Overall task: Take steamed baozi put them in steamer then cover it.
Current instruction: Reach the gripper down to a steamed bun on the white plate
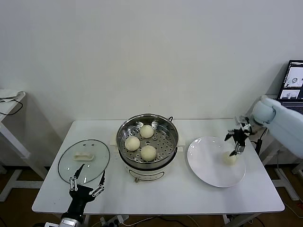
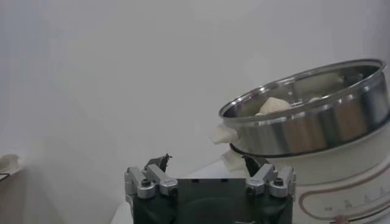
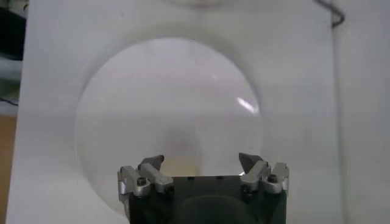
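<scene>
The steel steamer [image 1: 168, 130] stands mid-table on its white base, uncovered, with three baozi [image 1: 147, 131] [image 1: 132, 143] [image 1: 148, 152] on its perforated tray. A fourth baozi [image 1: 230, 158] lies on the white plate [image 1: 203, 163] to the right. My right gripper [image 1: 233, 144] hangs open just above that baozi. In the right wrist view the baozi [image 3: 180, 164] shows partly between my open fingers [image 3: 201, 161]. The glass cover [image 1: 84, 160] with its white handle lies flat at the left. My left gripper [image 1: 90, 175] is open at the cover's front edge, empty [image 2: 205, 163], and its view shows the steamer [image 2: 317, 122].
A side table [image 1: 7, 106] with a cable stands at the far left, off the white work table [image 1: 180, 198]. A laptop screen [image 1: 293, 82] shows at the far right. A plain white wall is behind.
</scene>
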Tool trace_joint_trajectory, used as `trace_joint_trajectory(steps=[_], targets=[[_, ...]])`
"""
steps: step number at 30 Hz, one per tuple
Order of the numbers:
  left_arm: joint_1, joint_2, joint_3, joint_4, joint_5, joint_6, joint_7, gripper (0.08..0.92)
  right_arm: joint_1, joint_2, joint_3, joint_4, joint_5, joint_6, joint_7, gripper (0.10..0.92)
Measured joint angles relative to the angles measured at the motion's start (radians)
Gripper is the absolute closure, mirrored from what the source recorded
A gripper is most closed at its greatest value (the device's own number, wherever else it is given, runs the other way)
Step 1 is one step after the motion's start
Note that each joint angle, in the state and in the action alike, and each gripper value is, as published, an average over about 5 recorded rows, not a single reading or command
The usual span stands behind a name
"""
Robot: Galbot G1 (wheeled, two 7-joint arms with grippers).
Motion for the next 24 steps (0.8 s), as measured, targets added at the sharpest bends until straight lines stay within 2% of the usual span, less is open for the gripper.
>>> trace_joint_trajectory(steps=[14,22,24], targets=[[0.004,0.005,-0.023,0.013,0.002,-0.003,0.006,0.177,-0.095,0.042,0.069,-0.085,-0.043,-0.032,0.048,0.211],[0.004,0.003,-0.026,0.018,0.002,-0.005,0.007,0.177,-0.110,0.055,0.082,-0.097,-0.060,-0.039,0.058,0.386],[0.004,0.002,-0.027,0.019,0.002,-0.006,0.007,0.177,-0.109,0.053,0.082,-0.094,-0.062,-0.039,0.057,0.404]])
